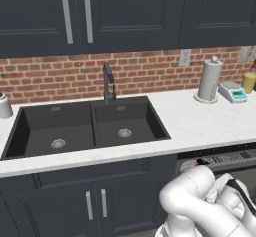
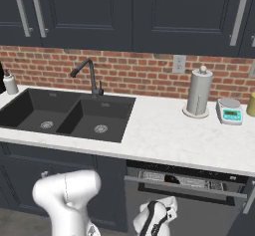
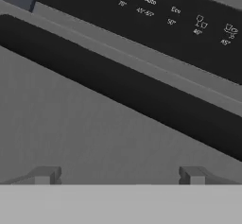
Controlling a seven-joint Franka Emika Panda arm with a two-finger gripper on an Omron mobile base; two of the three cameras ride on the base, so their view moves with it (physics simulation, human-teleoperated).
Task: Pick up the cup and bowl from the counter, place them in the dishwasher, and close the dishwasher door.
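Under the counter [image 1: 200,123] at the right of the left base view, you see the dishwasher [image 1: 220,157] ajar, its wire rack and a small red speck that may be the cup [image 1: 200,161] showing in the gap; too small to be sure. Your arm hangs low in front of it. From the right base view, the door [image 2: 194,215] stands nearly upright, tilted slightly out at the top, with a black shape that may be the bowl [image 2: 172,179] on the rack behind its top edge, and the gripper [image 2: 158,223] sits low, just before the door's front. Through the hand view, you look straight at that door [image 3: 94,124]: a flat grey panel, a dark recessed grip slot across it, and a black control strip [image 3: 175,15] with white icons above. The fingertips [image 3: 45,175] stand spread wide, holding nothing. Judge the door stiff, smooth, fairly heavy and hinged at the bottom; it offers little to pinch, so push flat on the upper panel, near the slot, for the best leverage.
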